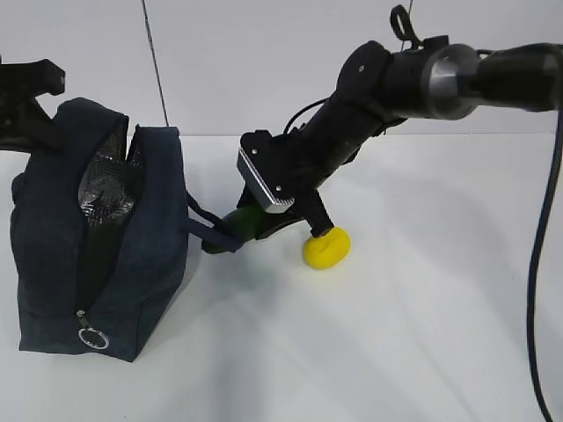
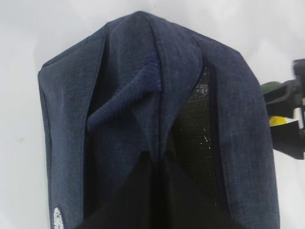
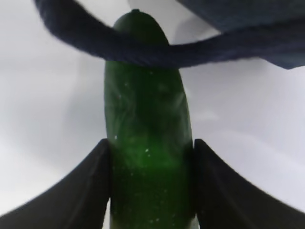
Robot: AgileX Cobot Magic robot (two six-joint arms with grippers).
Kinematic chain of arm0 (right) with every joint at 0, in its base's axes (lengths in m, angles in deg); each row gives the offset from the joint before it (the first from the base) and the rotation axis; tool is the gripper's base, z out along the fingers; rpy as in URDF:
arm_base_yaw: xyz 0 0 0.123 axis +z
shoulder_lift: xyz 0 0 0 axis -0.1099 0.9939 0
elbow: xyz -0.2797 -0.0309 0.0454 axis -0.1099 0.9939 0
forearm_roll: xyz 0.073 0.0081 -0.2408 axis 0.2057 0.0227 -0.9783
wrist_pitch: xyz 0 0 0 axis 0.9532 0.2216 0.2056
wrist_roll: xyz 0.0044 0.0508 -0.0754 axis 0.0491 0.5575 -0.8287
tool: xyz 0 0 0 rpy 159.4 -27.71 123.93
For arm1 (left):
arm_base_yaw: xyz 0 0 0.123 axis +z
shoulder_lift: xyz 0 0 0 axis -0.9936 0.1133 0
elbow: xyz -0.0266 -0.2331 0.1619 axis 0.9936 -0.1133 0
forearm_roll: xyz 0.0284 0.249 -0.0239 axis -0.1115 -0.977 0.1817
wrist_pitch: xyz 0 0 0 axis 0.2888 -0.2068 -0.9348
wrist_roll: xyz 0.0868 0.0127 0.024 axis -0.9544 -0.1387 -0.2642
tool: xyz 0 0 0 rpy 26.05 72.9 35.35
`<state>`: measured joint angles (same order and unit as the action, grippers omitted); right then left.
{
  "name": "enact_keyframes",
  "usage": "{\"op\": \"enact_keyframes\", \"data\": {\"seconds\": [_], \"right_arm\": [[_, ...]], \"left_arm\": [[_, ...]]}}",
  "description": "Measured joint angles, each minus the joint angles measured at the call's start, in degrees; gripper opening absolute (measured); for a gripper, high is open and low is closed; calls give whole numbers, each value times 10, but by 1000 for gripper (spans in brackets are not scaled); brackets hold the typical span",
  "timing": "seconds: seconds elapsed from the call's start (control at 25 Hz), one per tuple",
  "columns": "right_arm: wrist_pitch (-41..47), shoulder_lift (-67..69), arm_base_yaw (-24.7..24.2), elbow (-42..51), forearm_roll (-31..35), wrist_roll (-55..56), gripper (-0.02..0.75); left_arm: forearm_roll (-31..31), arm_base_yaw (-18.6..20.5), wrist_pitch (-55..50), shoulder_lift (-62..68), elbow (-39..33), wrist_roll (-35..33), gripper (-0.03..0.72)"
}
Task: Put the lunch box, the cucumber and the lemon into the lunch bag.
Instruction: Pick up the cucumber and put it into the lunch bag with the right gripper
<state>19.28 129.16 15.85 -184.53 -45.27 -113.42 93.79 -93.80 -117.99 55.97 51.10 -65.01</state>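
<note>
The navy lunch bag [image 1: 97, 255] stands at the left with its top unzipped and silvery lining showing. My left gripper [image 2: 157, 164] is shut on the bag's top edge fabric [image 2: 143, 95]. My right gripper [image 3: 150, 181] is shut on the dark green cucumber [image 3: 145, 109] [image 1: 242, 220], holding it low over the table, right of the bag. The cucumber's tip lies under the bag's loop handle [image 3: 143, 52]. The yellow lemon [image 1: 326, 248] lies on the table just right of my right gripper [image 1: 264, 227]. The lunch box is out of view.
The bag's silver ring zipper pull [image 1: 92, 338] hangs at its lower front. The white tabletop [image 1: 396, 334] spreads to the right and front. A black cable [image 1: 535, 264] hangs at the far right.
</note>
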Motion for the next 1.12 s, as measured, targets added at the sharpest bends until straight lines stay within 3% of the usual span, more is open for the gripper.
{"op": "enact_keyframes", "data": {"seconds": [0.32,0.64,1.12], "right_arm": [[58,-76,-26,-4,1,33,385],[90,-143,-27,-5,49,69,385],[85,-142,-31,18,-205,165,384]], "left_arm": [[-2,0,0,0,0,0,-6],[-2,0,0,0,0,0,-6],[2,0,0,0,0,-1,-6]]}}
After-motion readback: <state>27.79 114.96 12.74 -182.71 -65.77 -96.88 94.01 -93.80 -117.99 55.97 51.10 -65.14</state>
